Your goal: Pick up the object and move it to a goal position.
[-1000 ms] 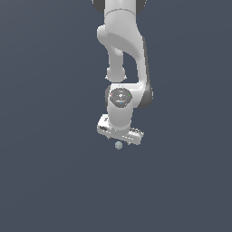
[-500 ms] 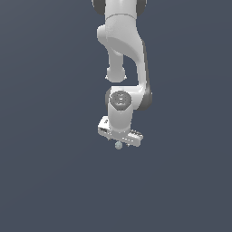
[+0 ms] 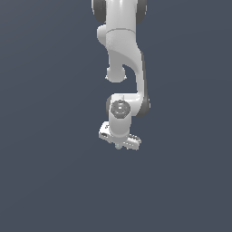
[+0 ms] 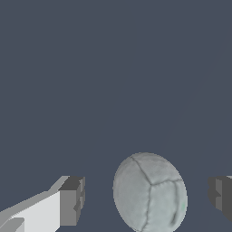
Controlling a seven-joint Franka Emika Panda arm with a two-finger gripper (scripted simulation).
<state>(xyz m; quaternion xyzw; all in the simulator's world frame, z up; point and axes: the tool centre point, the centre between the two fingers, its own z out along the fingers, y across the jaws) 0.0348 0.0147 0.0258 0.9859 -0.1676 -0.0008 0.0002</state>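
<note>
Ball (image 4: 150, 192) and gripper (image 4: 147, 197) are the whole story at this moment: in the wrist view the small pale grey-green sphere, marked with faint seam lines like a stitched ball, sits in the gap between the two dark finger pads, with the pad on the white finger (image 4: 72, 200) clear of it on one side and the other pad (image 4: 222, 198) clear of it on the other. Neither pad touches the ball, so the jaws stand spread apart and hold nothing. The ball is not centred in the gap; it appears somewhat closer to the pad without the white link showing, though daylight remains on both sides. In the exterior view the Panda arm (image 3: 122, 54) hangs down over a plain dark blue-grey surface (image 3: 45, 181), its hand turned so the finger bar runs slantwise, and only a small pale nub (image 3: 118, 146) shows beneath the hand; whether that is the ball or part of the fingers is too small to tell. Being round, the ball has no long axis to align with, so the relation that matters is simply that it lies straight ahead of the palm on the closing line of the fingers. My judgement is that the arm is at the end of its approach, and that the next step calls for closing squarely, since a smooth sphere caught off-centre could squirt out sideways. No goal marker is visible in either view.
</note>
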